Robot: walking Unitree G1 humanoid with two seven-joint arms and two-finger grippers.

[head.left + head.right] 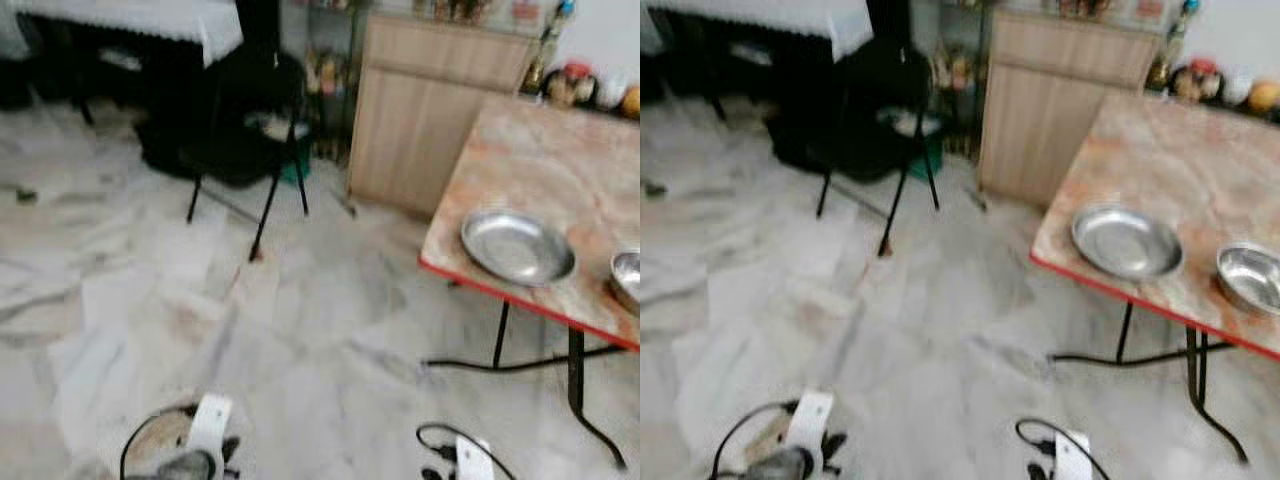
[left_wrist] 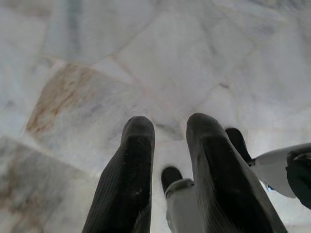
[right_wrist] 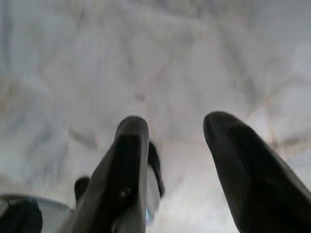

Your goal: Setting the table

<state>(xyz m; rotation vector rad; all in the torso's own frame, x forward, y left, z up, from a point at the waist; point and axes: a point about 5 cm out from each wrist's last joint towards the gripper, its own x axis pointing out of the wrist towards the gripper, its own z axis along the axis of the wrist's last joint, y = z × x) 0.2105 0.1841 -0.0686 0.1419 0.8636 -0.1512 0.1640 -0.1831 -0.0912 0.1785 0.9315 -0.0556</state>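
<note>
Steel plate (image 1: 517,246) and bowl (image 1: 1250,275) sit on the surface (image 1: 560,160) ahead to our right, well apart from both hanging tools, left tool (image 2: 170,145) and right tool (image 3: 175,145) each parted and empty, ours on the right nearer.
</note>
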